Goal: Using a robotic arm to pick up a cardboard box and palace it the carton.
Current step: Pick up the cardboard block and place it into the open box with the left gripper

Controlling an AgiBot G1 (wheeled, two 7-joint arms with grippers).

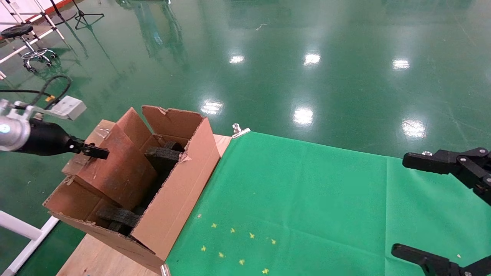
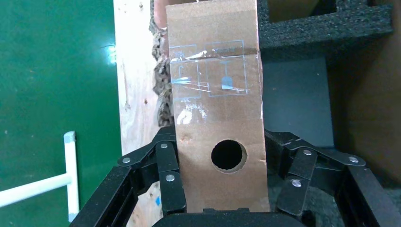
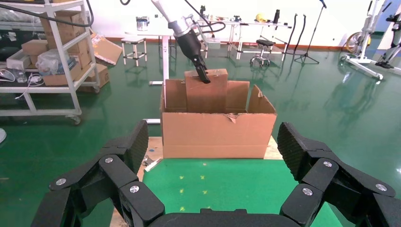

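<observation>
The small cardboard box (image 1: 119, 170), brown with clear tape and a round hole (image 2: 229, 155), stands partly inside the large carton (image 1: 180, 188), its top above the rim. My left gripper (image 1: 96, 152) on the white-jointed arm is shut on the box's upper end; in the left wrist view its fingers (image 2: 168, 175) press both sides of the box (image 2: 215, 118). Black foam blocks (image 1: 163, 157) lie inside the carton beside the box. My right gripper (image 1: 401, 205) is open and empty over the green cloth at the right. The right wrist view shows the carton (image 3: 217, 135) and the held box (image 3: 205, 94).
A green cloth (image 1: 307, 199) covers the table, with small yellow marks (image 1: 234, 245) near the front. The carton stands on the bare wooden left end (image 1: 99, 260). A metal clip (image 1: 239, 130) holds the cloth's far corner. A white frame tube (image 1: 23, 230) runs below left.
</observation>
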